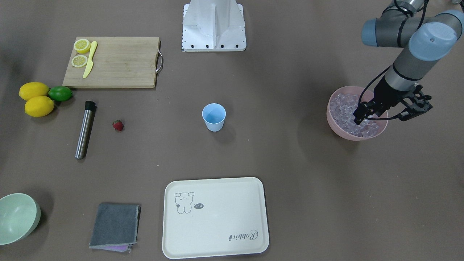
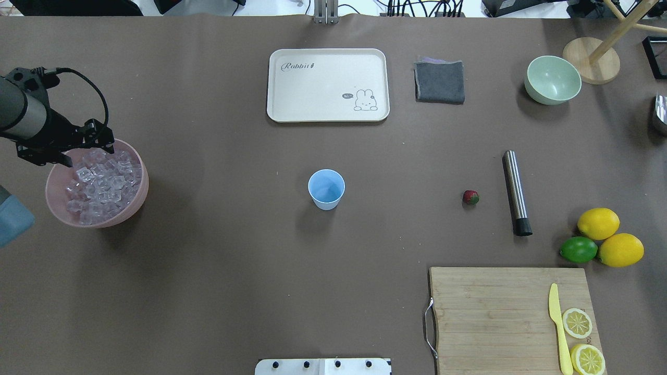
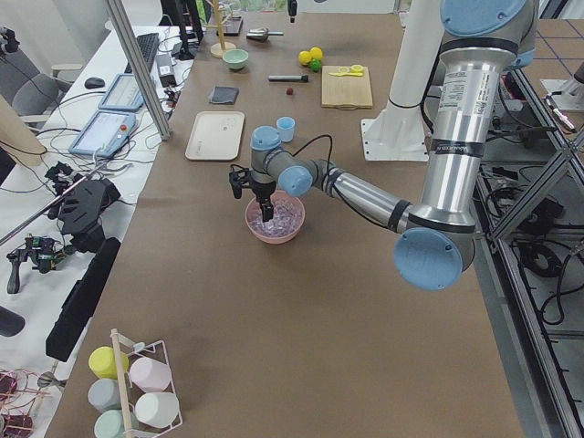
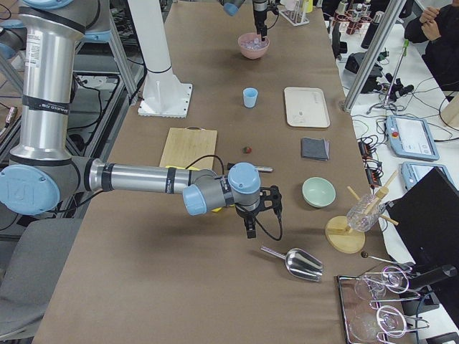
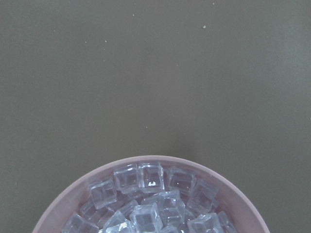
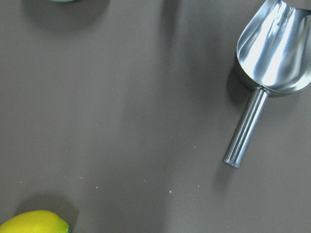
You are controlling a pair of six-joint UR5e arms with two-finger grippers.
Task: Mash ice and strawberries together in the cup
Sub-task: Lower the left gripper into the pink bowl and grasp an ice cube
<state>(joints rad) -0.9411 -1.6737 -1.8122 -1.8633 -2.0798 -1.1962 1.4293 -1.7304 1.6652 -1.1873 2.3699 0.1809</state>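
Observation:
The light blue cup (image 1: 214,116) stands upright mid-table, also in the overhead view (image 2: 326,188); I see nothing in it. The strawberry (image 1: 118,125) lies on the table by itself, well away from the cup. Ice cubes (image 1: 344,107) fill a pink bowl (image 1: 339,132). My left gripper (image 1: 378,119) hangs open over the ice, fingertips down inside the bowl, holding nothing that I can see. The left wrist view shows ice (image 5: 146,204) but no fingers. My right gripper (image 4: 249,228) shows in the exterior right view, above the table near a metal scoop; I cannot tell its state.
A steel muddler (image 1: 84,130) lies beside the strawberry. A cutting board (image 1: 119,61) holds lemon halves and a yellow knife, with two lemons (image 1: 34,98) and a lime (image 1: 60,93) beside it. There are also a cream tray (image 1: 217,217), a grey cloth (image 1: 115,224), a pale green bowl (image 1: 16,217) and a metal scoop (image 6: 272,58).

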